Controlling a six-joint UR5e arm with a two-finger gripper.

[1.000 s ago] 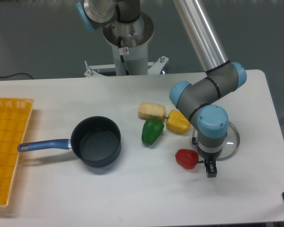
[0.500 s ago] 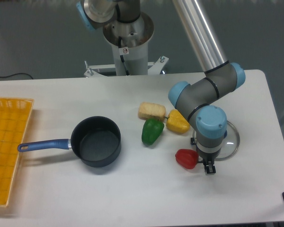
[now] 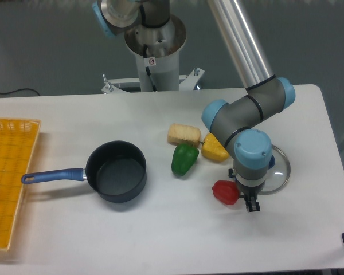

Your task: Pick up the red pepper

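White table seen from its near side; the far edge runs along the robot's mounting column and the right edge falls away past the arm. An orange mesh tray overhangs the left border. A dark saucepan with a blue handle pointing left stands left of centre, well apart from the vegetables. A broad strip of bare table lies along the near edge, and another between the saucepan and the vegetables.

The vegetable cluster sits right of centre: a pale bread-like block farthest, the yellow pepper just to its right, the green pepper nearer and touching or nearly touching both. The red pepper lies on the table nearest the camera, apart from the cluster. A glass lid lies flat behind and to the right of it, largely hidden by the wrist.

The gripper points straight down at the red pepper's right side, its nearer dark finger reaching the table surface just beside the pepper. Both fingers are distinguishable; the wrist housing covers the rest, so whether the pepper is gripped cannot be told.
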